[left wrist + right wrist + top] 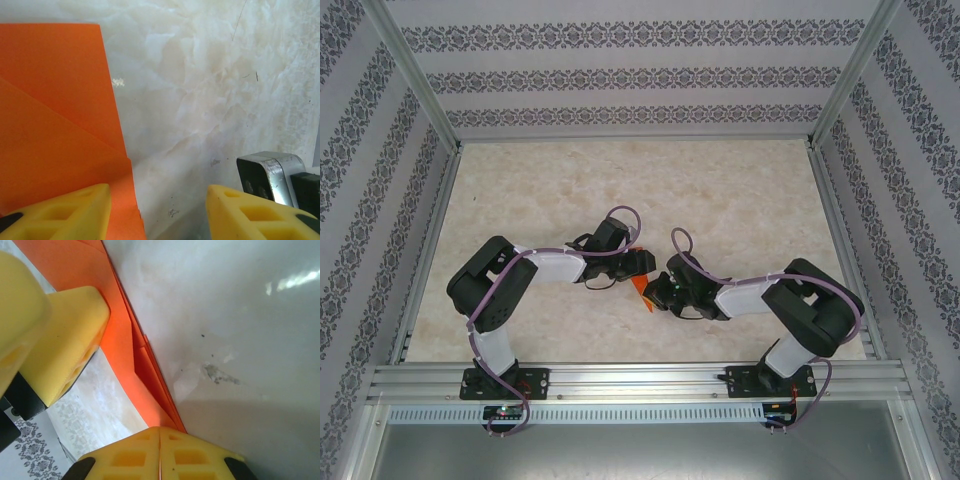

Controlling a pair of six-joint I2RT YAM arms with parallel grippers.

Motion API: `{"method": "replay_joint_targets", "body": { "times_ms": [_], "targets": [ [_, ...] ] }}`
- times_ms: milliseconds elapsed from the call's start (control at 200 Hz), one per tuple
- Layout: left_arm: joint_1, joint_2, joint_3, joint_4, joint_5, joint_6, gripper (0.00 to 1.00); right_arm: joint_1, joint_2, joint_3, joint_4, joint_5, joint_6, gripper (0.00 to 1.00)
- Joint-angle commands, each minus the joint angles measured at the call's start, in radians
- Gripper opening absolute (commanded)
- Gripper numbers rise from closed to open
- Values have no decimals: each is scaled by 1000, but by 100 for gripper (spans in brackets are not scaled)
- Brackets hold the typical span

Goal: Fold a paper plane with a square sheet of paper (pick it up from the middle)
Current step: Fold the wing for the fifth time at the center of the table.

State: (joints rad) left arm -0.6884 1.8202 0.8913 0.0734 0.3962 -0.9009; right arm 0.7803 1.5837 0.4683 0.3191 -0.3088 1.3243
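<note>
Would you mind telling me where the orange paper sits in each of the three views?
Top external: the orange paper is a small patch at mid-table.
Left wrist: it covers the left half.
Right wrist: a diagonal band, top left to bottom centre.
Shared landmark: the pale marbled tabletop under it.

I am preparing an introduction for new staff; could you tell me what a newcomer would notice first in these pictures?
The bright folded orange paper stands out first, at the middle of the pale marbled table. Close up, the right gripper is shut on its narrow end, while the left gripper stands open with one yellow finger over the paper.
</note>
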Motion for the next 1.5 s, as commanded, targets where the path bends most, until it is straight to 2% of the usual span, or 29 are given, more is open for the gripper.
{"method": "replay_joint_targets", "body": {
  "times_ms": [0, 140, 270, 565, 769, 1044, 1494],
  "targets": [
    [0, 61, -21, -73, -24, 20, 54, 24, -61, -16, -150, 5, -47, 9],
    [-1, 61, -22, -71, -22, 22, 54, 26, -140, 71, -294, 24, -140, 9],
    [-1, 63, -20, -70, -20, 22, 54, 28, -164, 76, -277, 27, -115, 10],
    [0, 70, -17, -70, -13, 22, 55, 27, -33, 67, -106, -17, -37, 10],
    [-1, 71, -12, -73, -14, 25, 55, 25, -11, 34, -199, 4, -51, 9],
    [-1, 75, -11, -80, -18, 30, 54, 34, -21, -45, -206, -37, -75, 8],
    [-1, 74, -10, -84, -21, 26, 54, 39, -162, -66, -336, -10, -115, 8]
  ]
}}
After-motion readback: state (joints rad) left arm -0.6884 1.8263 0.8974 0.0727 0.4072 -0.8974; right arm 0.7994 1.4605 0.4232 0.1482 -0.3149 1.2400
